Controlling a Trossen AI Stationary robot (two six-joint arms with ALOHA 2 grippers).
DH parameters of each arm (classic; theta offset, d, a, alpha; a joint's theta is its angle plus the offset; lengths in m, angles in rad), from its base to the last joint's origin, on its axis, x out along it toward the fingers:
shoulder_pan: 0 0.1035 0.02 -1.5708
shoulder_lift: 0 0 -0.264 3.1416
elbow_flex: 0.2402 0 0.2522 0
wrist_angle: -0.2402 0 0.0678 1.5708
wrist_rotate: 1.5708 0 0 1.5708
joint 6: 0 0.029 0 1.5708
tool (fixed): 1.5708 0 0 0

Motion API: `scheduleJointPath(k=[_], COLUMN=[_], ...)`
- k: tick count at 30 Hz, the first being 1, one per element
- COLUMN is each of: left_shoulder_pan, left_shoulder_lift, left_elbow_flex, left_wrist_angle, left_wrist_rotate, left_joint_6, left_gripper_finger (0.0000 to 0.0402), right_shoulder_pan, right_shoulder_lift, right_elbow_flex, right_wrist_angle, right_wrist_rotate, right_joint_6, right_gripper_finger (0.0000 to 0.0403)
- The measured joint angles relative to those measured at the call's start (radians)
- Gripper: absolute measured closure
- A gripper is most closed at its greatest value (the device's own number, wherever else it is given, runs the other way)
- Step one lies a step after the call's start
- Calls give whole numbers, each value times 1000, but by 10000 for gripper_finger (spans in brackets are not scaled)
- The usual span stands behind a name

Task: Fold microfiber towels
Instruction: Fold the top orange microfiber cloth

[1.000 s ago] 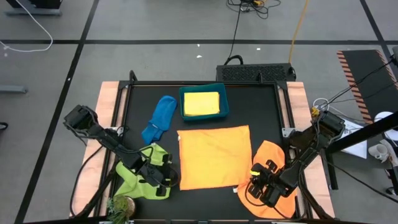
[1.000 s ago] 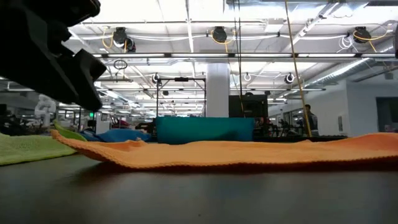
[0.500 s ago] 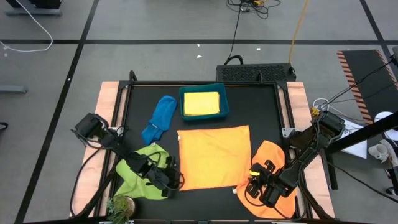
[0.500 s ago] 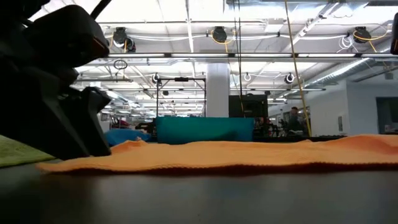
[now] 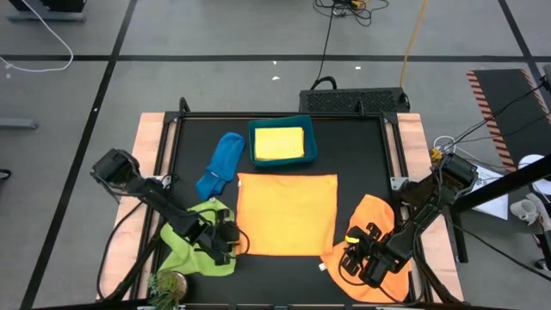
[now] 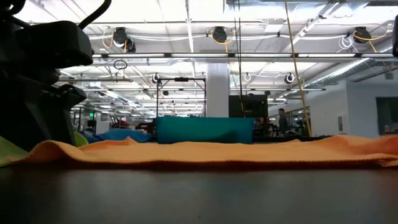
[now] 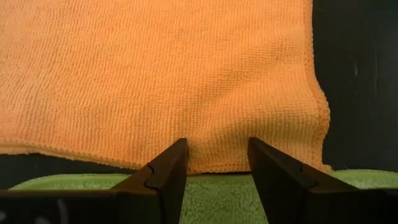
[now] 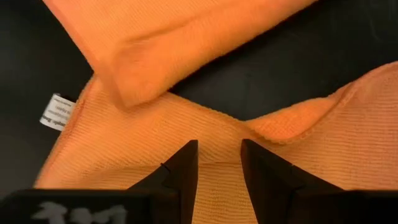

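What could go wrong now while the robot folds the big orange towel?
1. The left gripper has open fingers at the flat orange towel's edge, right above the green towel. It might pinch both.
2. The flat towel's corner overlaps the crumpled orange towel near the right gripper, so that arm might grab the wrong one.

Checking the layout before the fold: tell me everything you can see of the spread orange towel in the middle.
The spread orange towel is a plain, roughly square microfiber cloth with a fine ribbed weave and stitched hem. It lies open and nearly flat on the black table, just in front of the teal bin; the low view shows slight ripples along its near edge. One corner overlaps the lime green towel, where the open left gripper sits at its hem. Its opposite near corner lies on the second orange towel.
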Motion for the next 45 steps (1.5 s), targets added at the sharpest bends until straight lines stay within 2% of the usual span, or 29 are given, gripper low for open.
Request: scheduleJointPath(k=[2,4,7,9,15,18,24,32,38,45], left_shoulder_pan=[0,0,1,2,3,3,3,3,3,3], left_shoulder_lift=[-16,-22,-22,-22,-22,-22,-22,-23,-23,-23], left_elbow_flex=[-1,-3,-2,-2,-1,-1,0,0,0,0], left_wrist_angle=[-9,-9,-9,-8,-2,-1,-2,-5,-7,-4], left_wrist_rotate=[1,1,1,1,-4,-5,-6,-7,-9,-9], left_joint_6=[6,17,23,23,27,26,26,27,27,27], left_gripper_finger=[229,229,229,229,229,229,229,229,229,229], right_shoulder_pan=[-10,-23,-53,-90,-261,-348,-418,-349,-255,-140], right_shoulder_lift=[0,0,0,0,11,36,54,-2,-30,-56], right_elbow_flex=[4,14,17,17,17,17,17,17,17,17], right_wrist_angle=[21,53,159,243,512,528,409,242,73,23], right_wrist_rotate=[26,95,220,260,168,69,-117,-257,-325,-304], right_joint_6=[-23,-76,-206,-308,-648,-723,-698,-518,-317,-147], right_gripper_finger=[289,289,289,289,289,289,289,289,289,289])
